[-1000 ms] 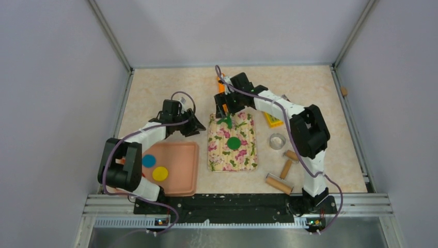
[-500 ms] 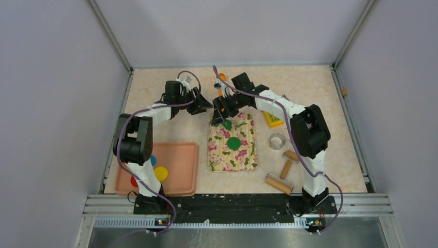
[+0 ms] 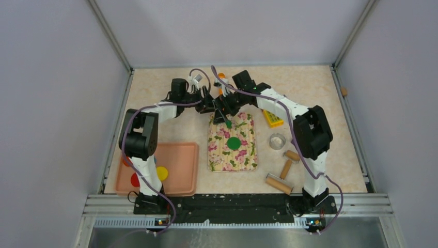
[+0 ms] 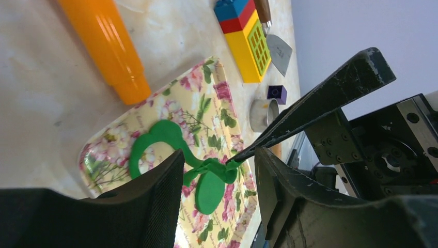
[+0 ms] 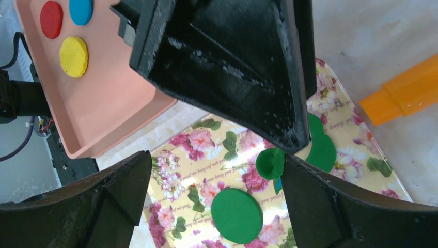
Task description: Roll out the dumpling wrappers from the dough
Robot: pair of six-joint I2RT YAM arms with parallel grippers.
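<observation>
Left claw (image 4: 219,157) released, jaws parted astride a ragged strand of dough (image 4: 209,192). Right claw (image 5: 217,160) wide open, one fingertip (image 4: 268,132) touching the strand. Dough over far end of floral mat (image 3: 227,155). Green wrapper (image 5: 235,214) mid-mat. Coloured wrappers (image 5: 73,56) in tray (image 3: 181,165), near-left.

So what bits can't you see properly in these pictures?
- Blue round clay disc: the left arm hides it in the top view; the right wrist view's top edge crops it.
- Ragged dark green clay dough: tiny from above, under the left gripper and right gripper; the left gripper's finger covers part in the right wrist view.
</observation>
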